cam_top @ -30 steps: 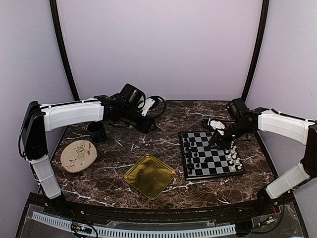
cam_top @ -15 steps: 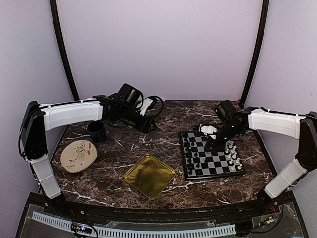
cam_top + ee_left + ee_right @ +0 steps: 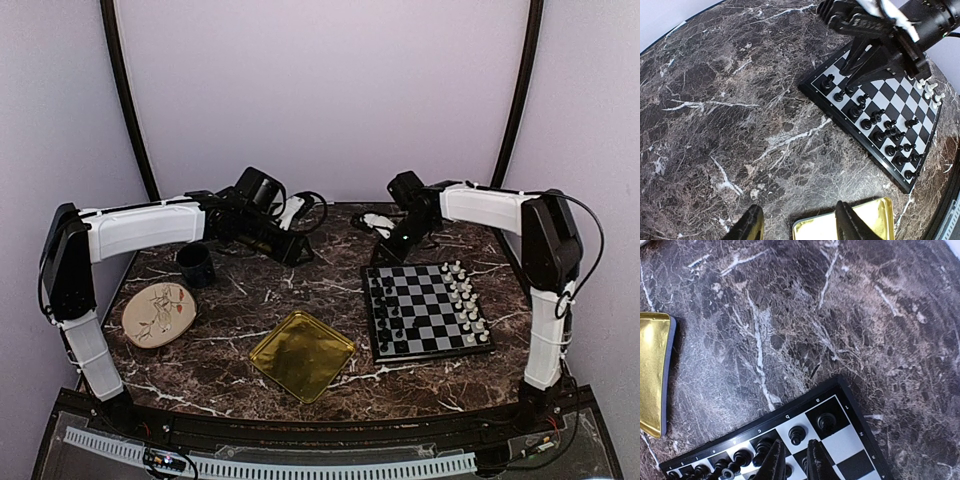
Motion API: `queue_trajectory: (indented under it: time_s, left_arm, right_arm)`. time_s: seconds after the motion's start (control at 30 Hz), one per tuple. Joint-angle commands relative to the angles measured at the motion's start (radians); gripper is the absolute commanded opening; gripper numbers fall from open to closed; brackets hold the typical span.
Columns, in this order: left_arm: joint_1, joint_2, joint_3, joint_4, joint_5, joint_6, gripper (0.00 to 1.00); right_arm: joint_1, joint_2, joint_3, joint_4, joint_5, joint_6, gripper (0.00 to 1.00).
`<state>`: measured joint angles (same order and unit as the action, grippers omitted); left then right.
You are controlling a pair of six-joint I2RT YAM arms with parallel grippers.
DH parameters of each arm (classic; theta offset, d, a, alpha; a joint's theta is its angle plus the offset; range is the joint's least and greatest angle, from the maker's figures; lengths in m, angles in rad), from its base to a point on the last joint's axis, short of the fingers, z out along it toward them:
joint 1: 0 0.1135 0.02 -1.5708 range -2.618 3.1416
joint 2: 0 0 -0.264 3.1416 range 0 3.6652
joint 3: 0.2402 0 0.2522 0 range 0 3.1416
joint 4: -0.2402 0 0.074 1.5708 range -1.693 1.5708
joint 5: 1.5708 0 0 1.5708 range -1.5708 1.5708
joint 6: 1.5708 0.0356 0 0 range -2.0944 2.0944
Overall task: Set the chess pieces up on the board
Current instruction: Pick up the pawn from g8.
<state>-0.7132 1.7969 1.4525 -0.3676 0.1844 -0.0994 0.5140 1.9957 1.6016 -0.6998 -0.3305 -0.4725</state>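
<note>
The left fingers [image 3: 845, 222], blunt and black, stand well apart with nothing between them. Below them lies the dark brown marble tabletop [image 3: 250, 300], veined with white, and the shiny corner of a square gold metal tray [image 3: 300, 355]. Ahead of them and to the right lies the board [image 3: 432, 310], flat and checkered black and white inside a thin dark rim.

The right fingers [image 3: 815, 460], slim and black, hang over one corner of the board. They are drawn nearly together with only a slit between them, and I cannot tell whether a piece is pinched there. Just ahead of their tips stand small round-headed black pieces [image 3: 826, 421]. Beside these, tiny white letters a, b and c run along the rim. The glossy white pieces [image 3: 465, 300] line the edge farthest from the left fingers.
</note>
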Motion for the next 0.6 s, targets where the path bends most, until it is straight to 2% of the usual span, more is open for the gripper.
queue_trajectory:
  time_s: [0.0,0.57]
  left_arm:
    - [0.006,-0.042,0.019,-0.007,0.022,-0.009,0.51]
    - [0.006,-0.038,0.017,-0.002,0.056,-0.017,0.51]
  right_arm:
    - [0.017,0.064,0.083,-0.094,-0.009,0.057,0.17]
    - [0.024,0.121,0.097,-0.103,0.063,0.084,0.19]
